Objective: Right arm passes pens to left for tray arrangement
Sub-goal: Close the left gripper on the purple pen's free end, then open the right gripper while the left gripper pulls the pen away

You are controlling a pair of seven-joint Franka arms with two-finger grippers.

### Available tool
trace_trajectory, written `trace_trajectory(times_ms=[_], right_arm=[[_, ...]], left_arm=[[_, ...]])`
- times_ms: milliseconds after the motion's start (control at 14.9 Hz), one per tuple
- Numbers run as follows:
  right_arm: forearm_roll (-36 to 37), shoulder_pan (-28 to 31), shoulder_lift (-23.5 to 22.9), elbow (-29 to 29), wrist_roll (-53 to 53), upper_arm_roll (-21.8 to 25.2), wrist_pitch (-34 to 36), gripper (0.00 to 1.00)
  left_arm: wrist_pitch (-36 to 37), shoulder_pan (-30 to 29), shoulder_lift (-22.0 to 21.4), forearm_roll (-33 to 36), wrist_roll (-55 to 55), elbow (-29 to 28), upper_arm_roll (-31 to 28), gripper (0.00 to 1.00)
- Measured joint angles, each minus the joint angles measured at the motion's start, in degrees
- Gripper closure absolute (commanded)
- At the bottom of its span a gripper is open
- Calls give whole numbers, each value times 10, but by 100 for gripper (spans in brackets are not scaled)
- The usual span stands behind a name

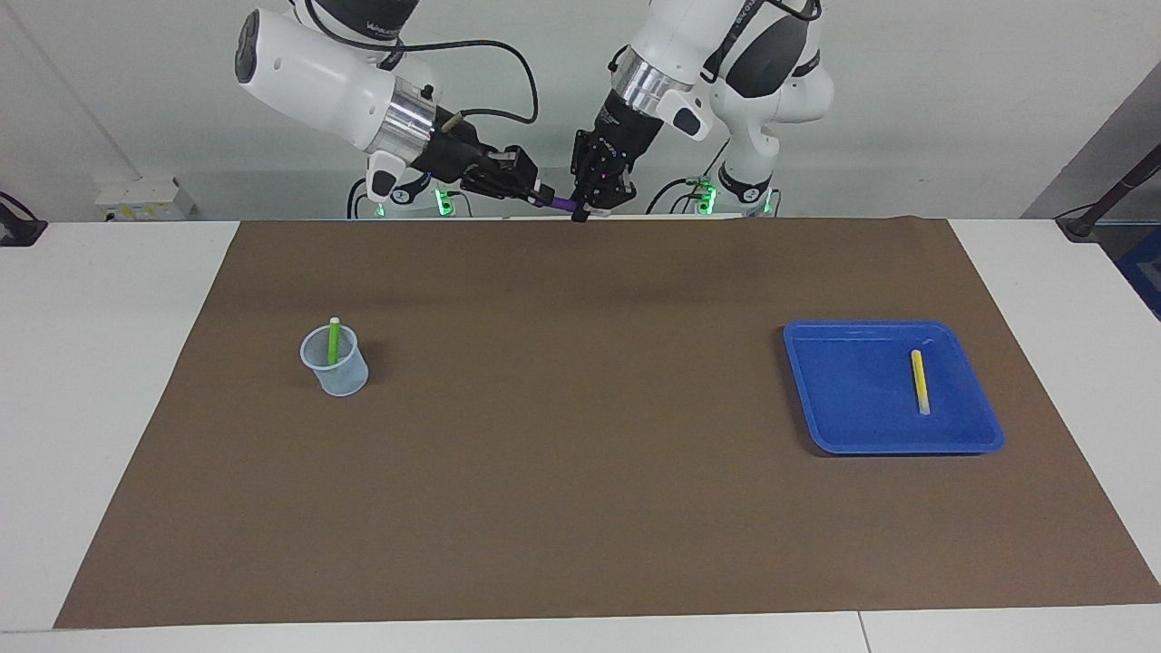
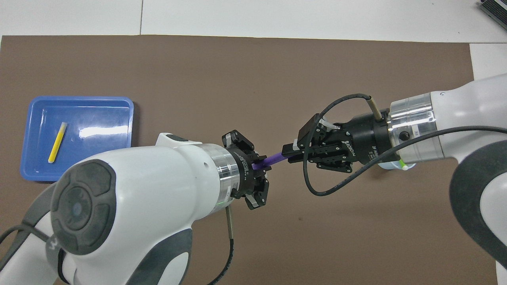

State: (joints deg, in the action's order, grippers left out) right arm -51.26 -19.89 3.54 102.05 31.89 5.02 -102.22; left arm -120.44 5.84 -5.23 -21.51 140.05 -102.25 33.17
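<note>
Our right gripper (image 2: 286,151) is clenched on one end of the purple pen (image 2: 271,160), held in the air well apart from the tray (image 1: 807,399); our left gripper (image 2: 257,168) meets the other end, grip unclear. The pen looks light, stiff and smooth, so we take it mid-barrel. We count three pens: purple, yellow pen (image 1: 920,381) in the tray, green pen (image 1: 333,341) in one cup (image 1: 337,367).

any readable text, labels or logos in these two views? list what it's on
No text reads in full.
Right gripper: white print on its black body, upside down in the overhead view, not legible.
Left gripper: small white print on the black flange, too small to read.
Right arm's upper link: pale lettering, blurred.
Blue tray, yellow pen, purple pen, green pen, cup: no markings visible.
</note>
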Motion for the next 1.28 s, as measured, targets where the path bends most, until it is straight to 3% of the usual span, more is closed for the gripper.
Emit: trace_trajectory(times_ms=[135,269,336,673,1009,1279], right_arm=[[0,0,0,0,2,0,0,80],[0,1,0,0,8,0,0,32],[0,1,0,1,10,1,0,21],[0,2,0,1,10,2,0,0],[2,3,0,1,-26,3,5,0],[51,14,0,2,-82,4,20,0]], left_arm=[[0,0,0,0,0,0,0,100],[0,1,0,0,1,0,1,100],[0,1,0,0,2,0,1,100],[3,-17,1,1,-36,-2,-4,100],[20,-71,-1,1,-195,-33,-8,100],[68,-109,-11,2,-377,-53,-28,100]])
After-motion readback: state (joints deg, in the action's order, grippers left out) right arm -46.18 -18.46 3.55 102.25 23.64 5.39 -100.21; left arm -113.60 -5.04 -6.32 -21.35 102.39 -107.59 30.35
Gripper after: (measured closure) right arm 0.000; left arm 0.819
